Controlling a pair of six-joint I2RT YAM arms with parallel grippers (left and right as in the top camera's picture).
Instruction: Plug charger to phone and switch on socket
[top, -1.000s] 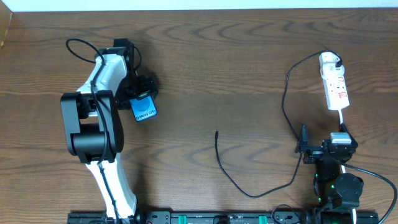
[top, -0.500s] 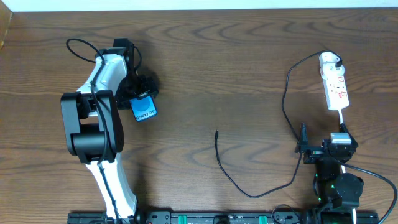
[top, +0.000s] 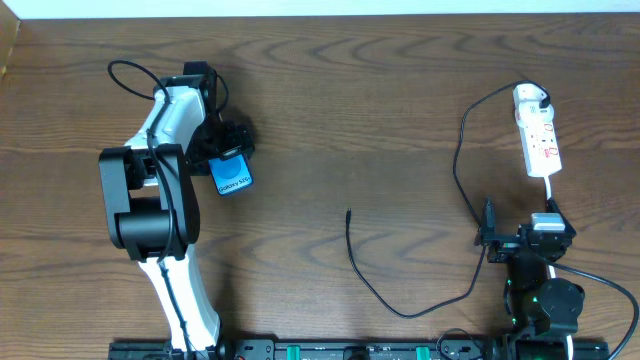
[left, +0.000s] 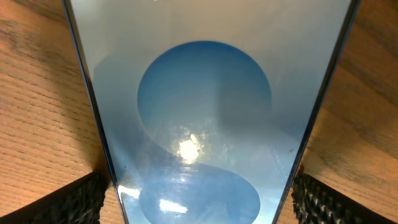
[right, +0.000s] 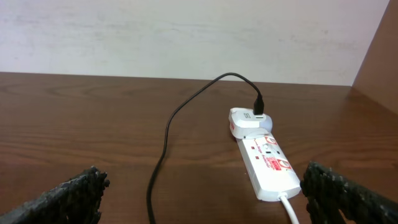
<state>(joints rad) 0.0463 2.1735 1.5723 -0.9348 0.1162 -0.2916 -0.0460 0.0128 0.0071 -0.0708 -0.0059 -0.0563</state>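
1. A dark wooden table (top: 360, 90) seen from above, with one robot arm on each side.
2. The phone (top: 232, 180) lies flat on the left part of the table, its bright blue screen facing up and partly covered by the left arm.
3. The left pincer (top: 230, 150) hangs directly over the phone with its jaws spread wide. In the left wrist view, the phone's screen (left: 199, 112) fills the space between the two black fingers (left: 68, 202), one at each long edge. Whether the pads touch those edges cannot be told.
4. The socket (top: 540, 140), a white power strip with red marks, lies on the far right of the table. Its white cord runs toward the right arm. The position of its switches cannot be made out.
5. The charger (right: 166, 140) is a thin black cable. Its white adapter (right: 249, 122) sits at the far end of the socket.
6. From the adapter the cable loops left, then runs down past the right arm and curves back up toward the middle of the table.
7. The plug tip (top: 348, 213) rests loose on the bare wood near the table's centre, well apart from the phone.
8. The right pincer (top: 525, 238) is raised well above the table near the front right, facing the socket, its jaws spread wide with nothing between them.
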